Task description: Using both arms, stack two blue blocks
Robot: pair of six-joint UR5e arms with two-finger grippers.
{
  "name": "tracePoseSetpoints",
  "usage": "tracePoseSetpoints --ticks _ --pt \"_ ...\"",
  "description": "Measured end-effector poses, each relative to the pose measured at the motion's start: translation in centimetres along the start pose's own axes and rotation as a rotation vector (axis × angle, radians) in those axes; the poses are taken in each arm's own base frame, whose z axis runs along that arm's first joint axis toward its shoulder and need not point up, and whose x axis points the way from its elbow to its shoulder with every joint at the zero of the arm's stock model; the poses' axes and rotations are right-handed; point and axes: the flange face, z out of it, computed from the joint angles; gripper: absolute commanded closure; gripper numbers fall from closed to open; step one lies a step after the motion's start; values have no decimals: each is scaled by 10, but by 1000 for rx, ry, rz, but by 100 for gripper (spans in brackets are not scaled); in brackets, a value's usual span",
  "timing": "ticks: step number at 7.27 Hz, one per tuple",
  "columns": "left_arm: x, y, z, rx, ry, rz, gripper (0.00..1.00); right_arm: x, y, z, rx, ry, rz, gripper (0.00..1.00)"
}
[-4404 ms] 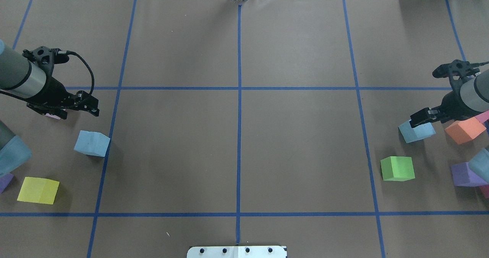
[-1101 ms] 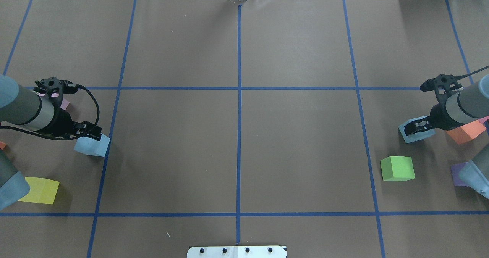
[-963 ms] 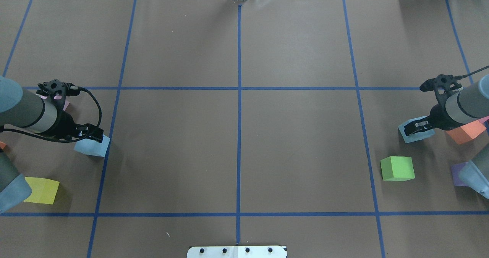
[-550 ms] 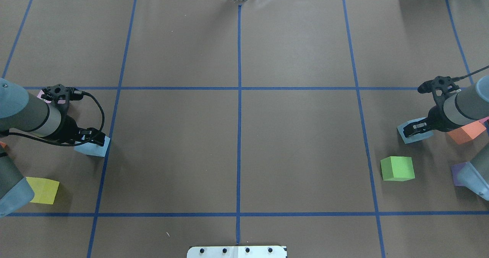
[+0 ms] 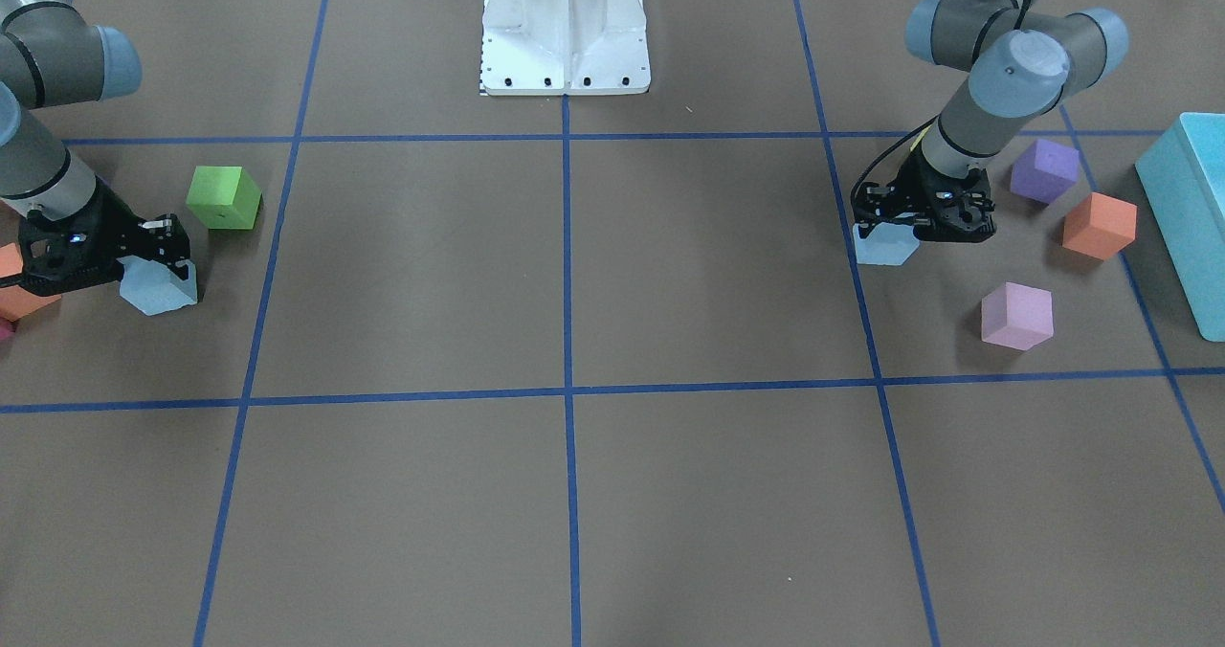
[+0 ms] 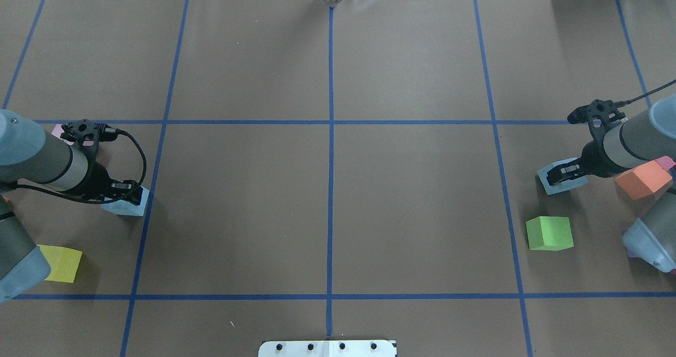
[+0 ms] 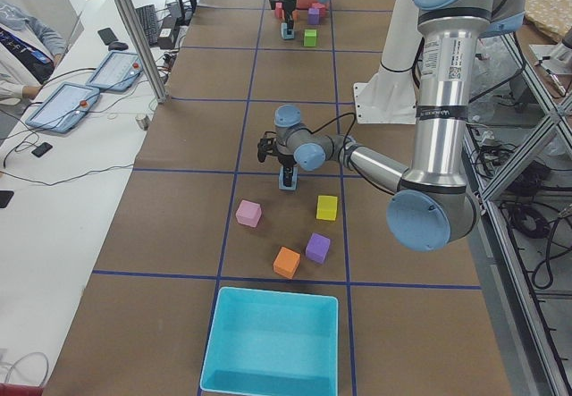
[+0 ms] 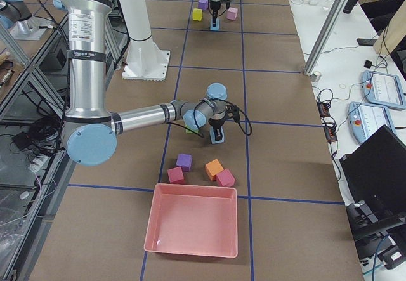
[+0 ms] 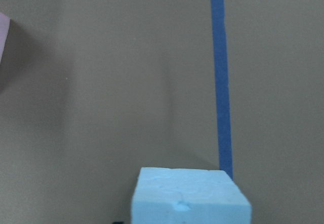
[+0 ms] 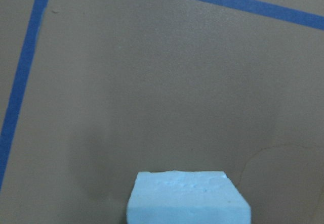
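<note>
One pale blue block [image 6: 128,205] sits at the table's left by a blue tape line. My left gripper [image 6: 124,189] stands over it with a finger on each side and is still closing on it. The block fills the bottom of the left wrist view [image 9: 190,196]. In the front view this gripper [image 5: 921,226] is on the right, above its block [image 5: 882,247]. My right gripper [image 6: 566,170] is shut on the other blue block [image 6: 561,179]. That block shows at the bottom of the right wrist view [image 10: 187,196] and at the front view's left [image 5: 158,288].
A green cube [image 6: 549,233] lies in front of the right block, with an orange cube [image 6: 640,179] beside it. A yellow cube [image 6: 62,263] lies near the left arm. Pink [image 5: 1016,315], purple [image 5: 1045,170] and orange [image 5: 1099,226] cubes and a turquoise bin [image 5: 1187,216] flank the left gripper.
My right gripper has closed on its blue block and moved it a little toward the table's middle. My left gripper has come down over its block, which has stayed in place.
</note>
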Motion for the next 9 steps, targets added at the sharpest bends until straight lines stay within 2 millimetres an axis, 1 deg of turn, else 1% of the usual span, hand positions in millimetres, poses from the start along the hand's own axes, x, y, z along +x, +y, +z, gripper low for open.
tracePoseSetpoints --ticks 1,2,3,4,5,6,7,8,9 --pt "4 0 -4 4 8 0 46 -7 -4 -10 0 -22 -1 41" --pt "10 0 -12 11 23 4 46 -19 -15 -29 -5 -41 13 41" --pt "17 1 -23 21 41 11 46 -41 -35 -53 -11 -42 32 41" --pt "22 1 -33 30 56 18 46 -66 -54 -72 -14 -35 45 40" --pt "26 0 -42 41 69 23 45 -95 -71 -85 -17 -31 52 40" --pt "33 -7 -53 51 80 18 45 -132 -85 -88 -19 -28 58 40" --pt "45 -26 -70 50 79 -9 45 -181 -97 -85 -21 -31 72 40" --pt "62 -45 -90 41 67 -41 45 -225 -108 -82 -21 -41 95 40" --pt "82 -60 -108 33 54 -61 45 -262 -121 -76 -18 -43 115 40"
